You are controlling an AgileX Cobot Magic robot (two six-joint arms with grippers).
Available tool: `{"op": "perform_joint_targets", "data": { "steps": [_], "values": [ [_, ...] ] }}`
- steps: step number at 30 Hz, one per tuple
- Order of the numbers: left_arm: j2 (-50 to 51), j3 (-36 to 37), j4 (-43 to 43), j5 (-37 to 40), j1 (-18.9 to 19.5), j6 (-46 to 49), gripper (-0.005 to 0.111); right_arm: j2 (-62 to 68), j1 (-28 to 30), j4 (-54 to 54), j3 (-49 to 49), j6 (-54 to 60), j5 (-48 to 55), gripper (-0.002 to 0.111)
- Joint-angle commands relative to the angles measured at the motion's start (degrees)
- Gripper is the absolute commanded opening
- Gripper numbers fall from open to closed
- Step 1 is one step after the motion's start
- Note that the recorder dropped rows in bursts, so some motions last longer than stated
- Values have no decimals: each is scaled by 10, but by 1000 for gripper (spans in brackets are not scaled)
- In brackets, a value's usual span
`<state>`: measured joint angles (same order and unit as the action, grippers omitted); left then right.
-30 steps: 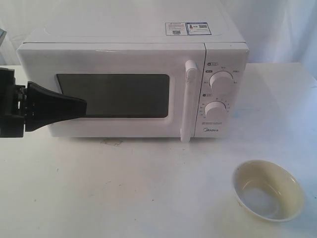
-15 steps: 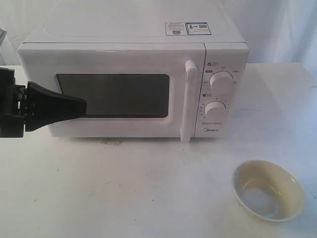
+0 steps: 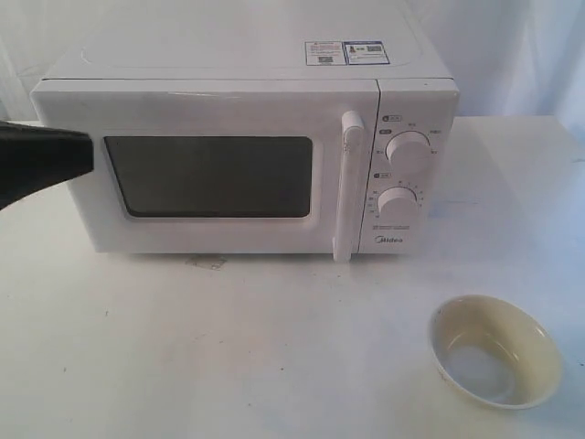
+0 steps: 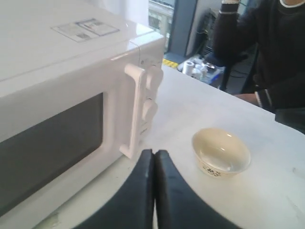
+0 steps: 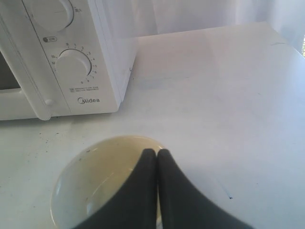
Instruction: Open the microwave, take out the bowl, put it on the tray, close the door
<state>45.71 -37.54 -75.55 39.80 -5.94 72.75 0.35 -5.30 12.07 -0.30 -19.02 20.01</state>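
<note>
The white microwave (image 3: 247, 151) stands at the back of the table, and its door (image 3: 206, 174) is closed with the bar handle (image 3: 347, 187) on its right edge. At the front right the cream-yellow bowl (image 3: 495, 350) sits upright and empty on the bare table. My left gripper (image 3: 89, 152) hovers at the microwave's left side, shut and empty; the left wrist view shows its tips (image 4: 155, 152) pressed together, the handle (image 4: 135, 112) and the bowl (image 4: 221, 151) beyond. My right gripper (image 5: 157, 151) is shut over the bowl (image 5: 102, 179) and is outside the exterior view. No tray is in view.
Two round knobs (image 3: 407, 151) sit on the microwave's right panel. A small stain (image 3: 206, 262) marks the table in front of the door. A person in dark clothes (image 4: 267, 47) stands beyond the table's far edge. White curtain hangs behind.
My left gripper has risen and pulled back to the left, from in front of the window's lower left corner to the microwave's upper left side. Bowl and door are unchanged.
</note>
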Motion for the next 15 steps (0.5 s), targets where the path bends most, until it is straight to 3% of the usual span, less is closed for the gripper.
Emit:
{"op": "perform_joint_targets", "data": {
  "steps": [1, 10, 15],
  "values": [
    [-109, 46, 41, -29, -1, -25, 0, -4, 3, 5, 3, -2, 0, 0],
    [-172, 125, 73, -65, -1, -105, 0, -4, 3, 5, 3, -2, 0, 0],
    [-245, 174, 57, -123, -2, -130, 0, -4, 3, 5, 3, -2, 0, 0]
  ]
}}
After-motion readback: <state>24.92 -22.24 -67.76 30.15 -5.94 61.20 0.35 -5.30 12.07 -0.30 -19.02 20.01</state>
